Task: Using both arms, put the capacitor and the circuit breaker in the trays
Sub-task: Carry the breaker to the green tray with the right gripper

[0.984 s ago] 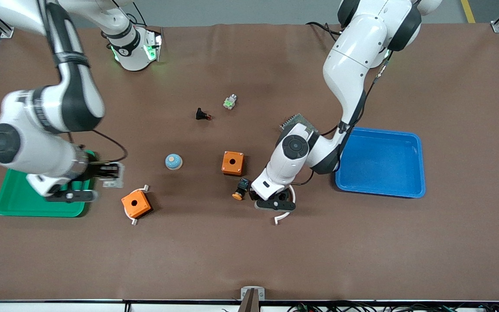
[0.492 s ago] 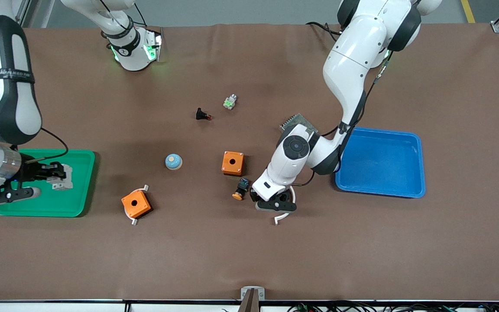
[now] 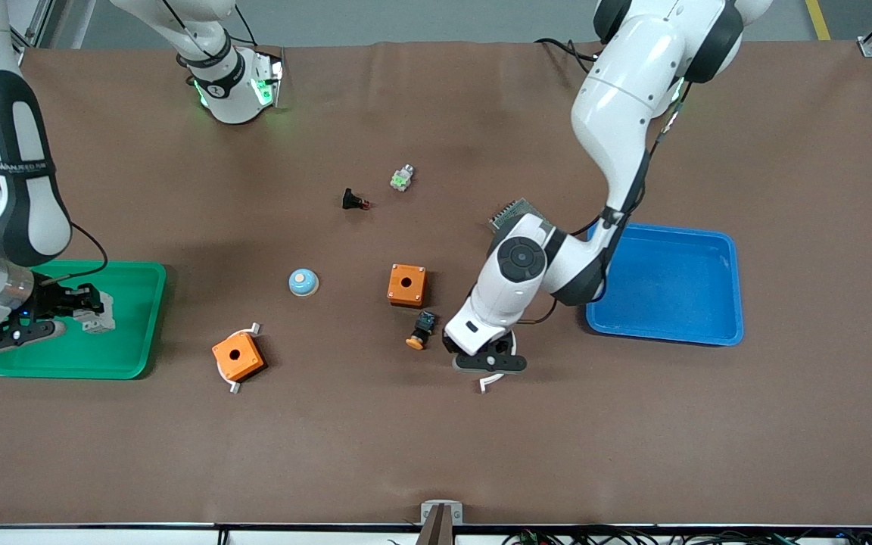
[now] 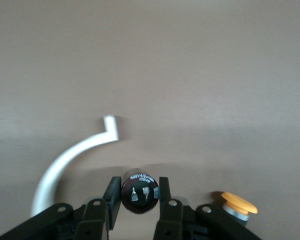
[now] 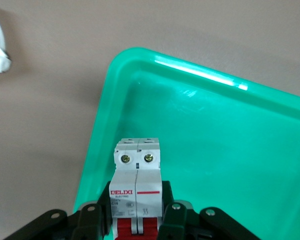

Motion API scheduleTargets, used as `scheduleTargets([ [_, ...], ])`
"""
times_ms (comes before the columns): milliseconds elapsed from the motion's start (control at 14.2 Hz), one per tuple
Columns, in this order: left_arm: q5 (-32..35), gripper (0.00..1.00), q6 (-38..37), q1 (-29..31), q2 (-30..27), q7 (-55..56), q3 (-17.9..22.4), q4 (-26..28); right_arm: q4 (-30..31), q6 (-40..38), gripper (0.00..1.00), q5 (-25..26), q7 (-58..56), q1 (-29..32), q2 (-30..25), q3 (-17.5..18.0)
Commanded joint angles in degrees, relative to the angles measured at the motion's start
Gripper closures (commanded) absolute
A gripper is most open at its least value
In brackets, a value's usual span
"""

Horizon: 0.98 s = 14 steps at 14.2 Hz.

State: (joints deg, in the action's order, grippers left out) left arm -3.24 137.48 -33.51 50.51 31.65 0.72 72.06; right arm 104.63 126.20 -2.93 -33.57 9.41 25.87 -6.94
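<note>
My left gripper (image 3: 486,357) is shut on the capacitor (image 4: 139,191), a small dark cylinder with printed lettering, held between the fingers (image 4: 112,196). It is low over the brown table, beside a white curved piece (image 4: 65,160). In the front view the hand hides the capacitor. My right gripper (image 3: 82,309) is shut on the circuit breaker (image 5: 137,187), a white-grey block with red levers. It holds the breaker over the green tray (image 5: 225,150), near the tray's corner. The breaker also shows in the front view (image 3: 98,319), over the same tray (image 3: 129,344).
A blue tray (image 3: 663,284) sits toward the left arm's end. Two orange boxes (image 3: 406,284) (image 3: 238,356), an orange-capped button (image 3: 421,330), a blue dome (image 3: 303,282), a black part (image 3: 353,200), a green-white part (image 3: 401,178) and a grey board (image 3: 515,212) lie mid-table.
My right arm has carried the circuit breaker from beside the green tray's edge to over the tray. My left gripper has shifted slightly with the capacitor.
</note>
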Motion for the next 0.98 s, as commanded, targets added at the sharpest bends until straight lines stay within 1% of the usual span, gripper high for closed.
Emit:
scheduleTargets([
  [0,-0.01,1.0,-6.77,2.92,-6.98,0.16,-0.02,4.04,-1.09,0.8,0.98,1.35,-1.32,1.49,3.03,1.23],
  [70,-0.1,1.0,-8.79,3.96,-9.09,0.16,-0.02,6.14,-1.09,0.8,0.98,2.13,-1.32,1.49,3.48,1.23],
  [211,0.08,1.0,-12.4,6.95,-14.97,-0.45,-0.11,12.2,-1.62,1.33,0.96,3.28,-1.32,1.57,4.88,1.23],
  [352,0.08,1.0,-12.85,10.37,-20.33,-2.72,-0.19,18.7,-2.58,1.5,0.93,3.46,-1.32,1.58,6.29,1.23],
  [422,0.08,1.0,-12.76,12.22,-23.32,-6.83,-0.2,22.91,-3.02,1.42,0.9,3.46,-1.41,1.58,6.82,1.23],
  [492,-0.01,1.0,-12.76,14.67,-25.7,-11.3,-0.28,26.26,-3.11,1.42,0.77,3.46,-1.41,1.58,6.82,1.23],
  [562,-0.01,1.0,-12.76,16.96,-28.07,-15.79,-0.37,29.77,-3.29,1.33,0.47,3.46,-1.41,1.58,6.82,1.23],
  [633,-0.01,1.0,-12.76,19.07,-30.1,-20.7,-0.37,32.77,-3.29,1.15,0.0,3.28,-1.24,1.49,6.74,1.31],
  [703,-0.1,1.0,-12.76,21.09,-31.16,-24.58,-0.37,34.8,-3.29,0.8,0.0,3.28,-1.23,1.31,6.47,1.32],
  [844,-0.1,1.0,-11.54,23.21,-32.31,-30.66,-0.37,38.4,-3.46,-0.07,0.0,3.11,-0.62,0.87,4.55,1.58],
  [914,-0.01,1.0,-10.31,23.75,-32.57,-32.25,-0.37,40.16,-3.9,-2.6,0.0,2.5,-0.27,0.52,3.23,1.75],
])
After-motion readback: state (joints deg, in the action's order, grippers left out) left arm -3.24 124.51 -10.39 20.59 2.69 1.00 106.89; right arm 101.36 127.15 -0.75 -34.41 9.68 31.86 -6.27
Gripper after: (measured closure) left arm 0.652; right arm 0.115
